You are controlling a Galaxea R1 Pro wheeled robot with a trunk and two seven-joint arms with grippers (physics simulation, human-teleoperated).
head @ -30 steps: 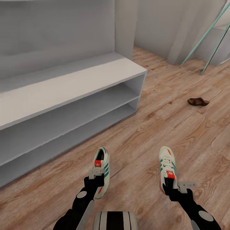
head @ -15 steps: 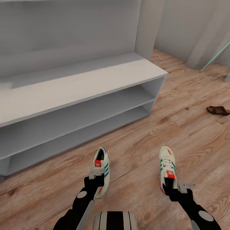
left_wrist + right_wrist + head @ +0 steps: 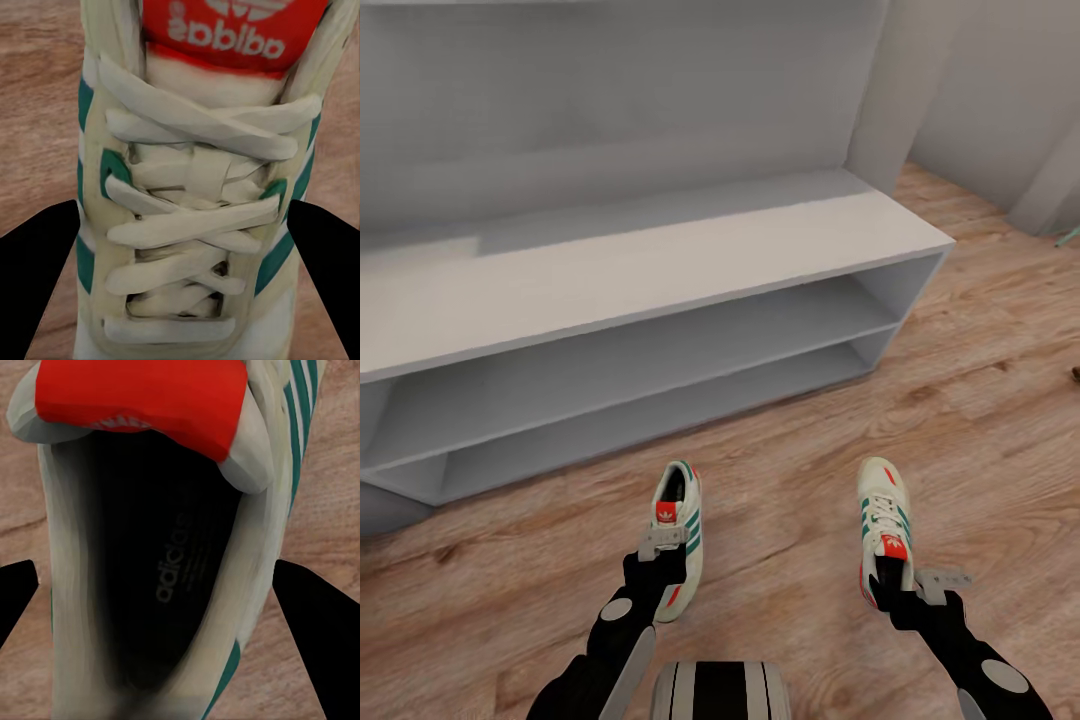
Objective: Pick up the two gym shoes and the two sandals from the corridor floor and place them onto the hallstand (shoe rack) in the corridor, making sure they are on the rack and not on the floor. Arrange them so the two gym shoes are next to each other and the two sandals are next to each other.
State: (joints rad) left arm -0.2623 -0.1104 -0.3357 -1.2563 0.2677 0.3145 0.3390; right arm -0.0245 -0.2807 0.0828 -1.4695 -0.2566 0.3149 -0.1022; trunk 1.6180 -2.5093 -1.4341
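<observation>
Left gripper [image 3: 663,552] pinches one white lace-up sneaker with green stripes [image 3: 680,535]; its black fingers [image 3: 37,277] flank the laces. Right gripper [image 3: 908,583] clamps the second matching sneaker [image 3: 884,525] at its opening. Both sneakers hang above the wood-grain plank floor [image 3: 790,480], near the empty grey-white two-shelf hallstand [image 3: 660,270].

Two gym shoes, one [image 3: 680,525] at 6 o'clock, one [image 3: 884,525] at 5 o'clock, one hallstand [image 3: 660,260] with two open shelf levels, two hands, left [image 3: 660,545], right [image 3: 915,580]

Wood-plank floor [image 3: 980,400] bears the grey-white hallstand [image 3: 660,260].
</observation>
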